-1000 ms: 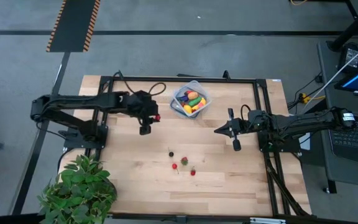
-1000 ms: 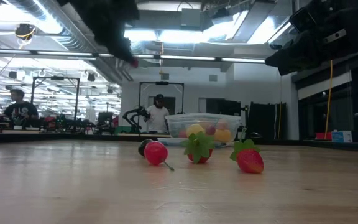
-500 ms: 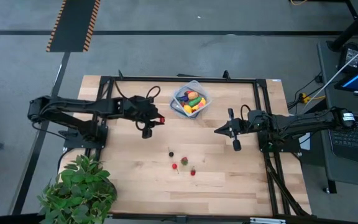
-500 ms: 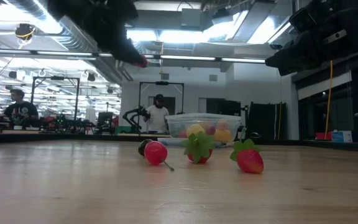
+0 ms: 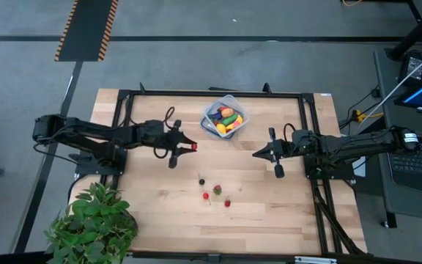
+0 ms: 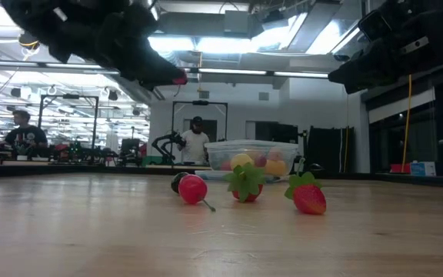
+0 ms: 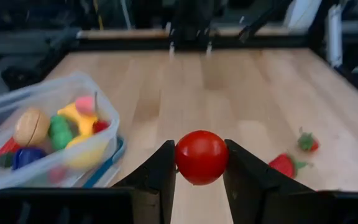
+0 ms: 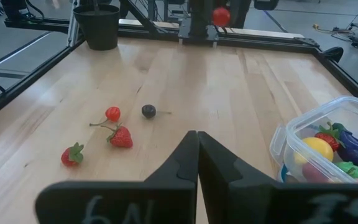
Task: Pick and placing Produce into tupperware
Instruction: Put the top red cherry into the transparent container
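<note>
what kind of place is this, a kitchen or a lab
Most likely a robotics lab or workshop, not a kitchen: a framed wooden table on a grey floor, exposed ceiling pipes, and people at benches behind.

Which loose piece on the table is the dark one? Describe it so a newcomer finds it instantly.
Start at the clear tupperware near the table's far edge, then look toward the near edge to the loose cluster. The dark berry lies nearest the tupperware; its neighbours are all red.

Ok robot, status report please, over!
Left claw shut on round red tomato, airborne, short of clear plastic tupperware. Right claw shut, waiting. Path clear.
</note>
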`<move>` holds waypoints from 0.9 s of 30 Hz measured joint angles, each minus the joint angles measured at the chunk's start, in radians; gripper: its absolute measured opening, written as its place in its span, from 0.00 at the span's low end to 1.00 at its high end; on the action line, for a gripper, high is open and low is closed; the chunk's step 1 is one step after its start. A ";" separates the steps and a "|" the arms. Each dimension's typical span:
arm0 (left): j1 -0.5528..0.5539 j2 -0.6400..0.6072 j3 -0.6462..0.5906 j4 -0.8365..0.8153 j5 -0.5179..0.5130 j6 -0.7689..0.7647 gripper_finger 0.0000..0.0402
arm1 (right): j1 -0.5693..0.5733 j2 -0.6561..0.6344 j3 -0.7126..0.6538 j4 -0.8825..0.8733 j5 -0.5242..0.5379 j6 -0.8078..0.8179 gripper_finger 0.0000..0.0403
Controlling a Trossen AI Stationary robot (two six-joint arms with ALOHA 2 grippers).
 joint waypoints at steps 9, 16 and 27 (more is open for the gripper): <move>0.001 0.000 -0.168 0.349 0.029 -0.003 0.25 | 0.000 0.000 0.000 0.000 0.000 0.000 0.02; 0.022 0.000 -0.220 0.420 0.029 -0.015 0.25 | 0.000 0.000 0.000 0.000 0.000 0.000 0.02; 0.057 0.000 -0.222 0.421 -0.055 -0.033 0.25 | 0.000 0.000 0.000 0.000 0.000 0.021 0.02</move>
